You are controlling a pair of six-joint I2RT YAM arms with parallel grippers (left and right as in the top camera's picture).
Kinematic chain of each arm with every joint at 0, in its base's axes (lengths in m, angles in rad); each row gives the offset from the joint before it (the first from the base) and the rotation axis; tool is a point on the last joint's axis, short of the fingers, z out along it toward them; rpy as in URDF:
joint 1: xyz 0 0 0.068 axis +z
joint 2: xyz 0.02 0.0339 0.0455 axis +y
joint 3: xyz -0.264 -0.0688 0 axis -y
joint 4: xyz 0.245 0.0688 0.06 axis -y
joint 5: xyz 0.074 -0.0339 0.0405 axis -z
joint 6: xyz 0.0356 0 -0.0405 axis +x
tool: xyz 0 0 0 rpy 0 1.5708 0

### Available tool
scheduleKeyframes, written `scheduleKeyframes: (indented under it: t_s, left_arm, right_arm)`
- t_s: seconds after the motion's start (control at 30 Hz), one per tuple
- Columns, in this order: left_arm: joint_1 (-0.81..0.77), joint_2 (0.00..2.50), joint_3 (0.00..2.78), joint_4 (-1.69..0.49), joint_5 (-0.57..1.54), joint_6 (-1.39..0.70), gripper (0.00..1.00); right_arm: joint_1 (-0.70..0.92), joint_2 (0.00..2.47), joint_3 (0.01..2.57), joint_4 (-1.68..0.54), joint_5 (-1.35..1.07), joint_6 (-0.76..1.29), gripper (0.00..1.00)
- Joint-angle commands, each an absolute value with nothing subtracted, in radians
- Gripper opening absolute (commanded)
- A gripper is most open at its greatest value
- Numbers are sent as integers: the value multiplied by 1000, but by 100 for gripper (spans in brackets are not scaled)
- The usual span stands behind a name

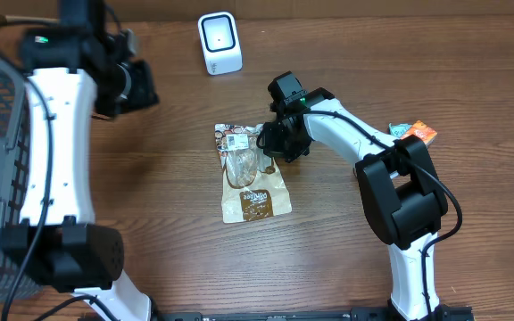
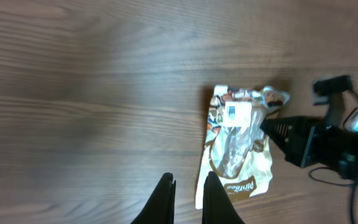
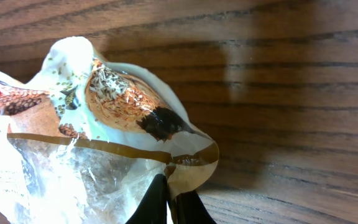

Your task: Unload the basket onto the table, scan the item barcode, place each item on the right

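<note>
R gripper [image 3: 168, 193] pinched shut on top-right edge of snack bag [image 1: 251, 183], which lies flat on wood table [image 1: 373, 53] below white scanner [image 1: 219, 42], label up; L gripper [image 2: 189, 180] closed, empty, above bare wood left of bag.

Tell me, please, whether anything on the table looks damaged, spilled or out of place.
The brown and white plastic snack bag is crumpled at one corner, where the right gripper pinches it; the rest lies flat, white label up. Nothing looks spilled or torn.
</note>
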State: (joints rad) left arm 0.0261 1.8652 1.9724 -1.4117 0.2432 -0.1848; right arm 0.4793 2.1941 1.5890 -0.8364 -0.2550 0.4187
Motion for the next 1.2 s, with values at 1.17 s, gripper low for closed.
scheduleKeyframes:
  t_s: [1.17]
  left_arm:
    - [-181,2061,1056,-444,583,-375,4]
  right_arm:
    - [372,2154,1625,-917,-497,242,44]
